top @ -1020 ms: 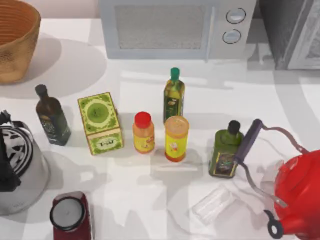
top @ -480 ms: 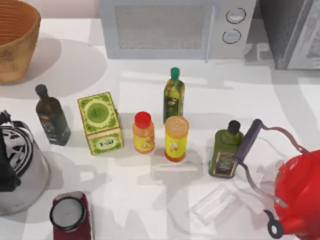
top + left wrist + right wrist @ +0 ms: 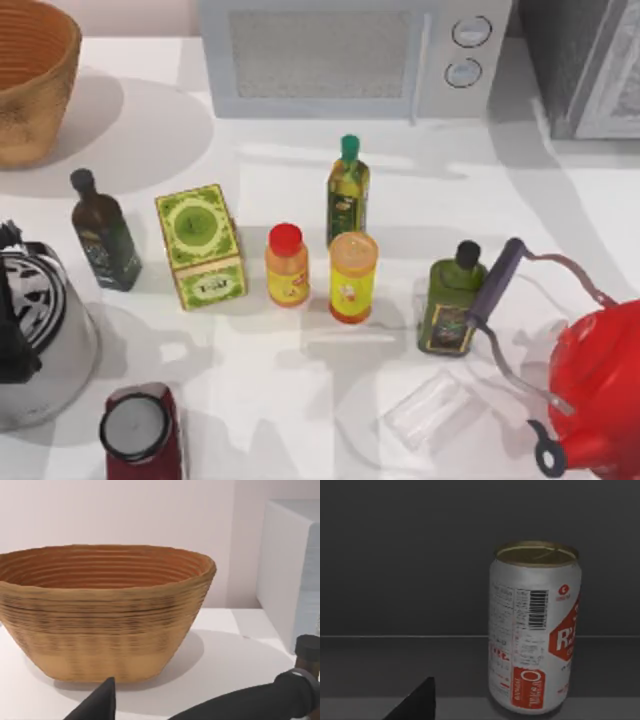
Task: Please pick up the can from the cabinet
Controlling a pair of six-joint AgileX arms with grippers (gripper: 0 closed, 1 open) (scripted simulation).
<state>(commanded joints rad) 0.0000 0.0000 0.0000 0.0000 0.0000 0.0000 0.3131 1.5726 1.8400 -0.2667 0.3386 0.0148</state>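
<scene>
The white and red cylindrical metal can [image 3: 535, 627] stands upright on the dark grey floor of the large grey cabinet [image 3: 585, 65], at the top view's upper right. Right gripper state: cannot tell. Left gripper state: cannot tell; it faces the woven tan basket [image 3: 102, 612].

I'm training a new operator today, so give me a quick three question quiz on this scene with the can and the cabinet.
1. True or false: the can stands upright inside the cabinet.
2. Which colours mark the can's label: A red on white, B green on yellow, C blue on black?
3. Fill in: in the left wrist view a woven ____ stands on the table.

Key: 1 true; 2 A; 3 basket.
</scene>
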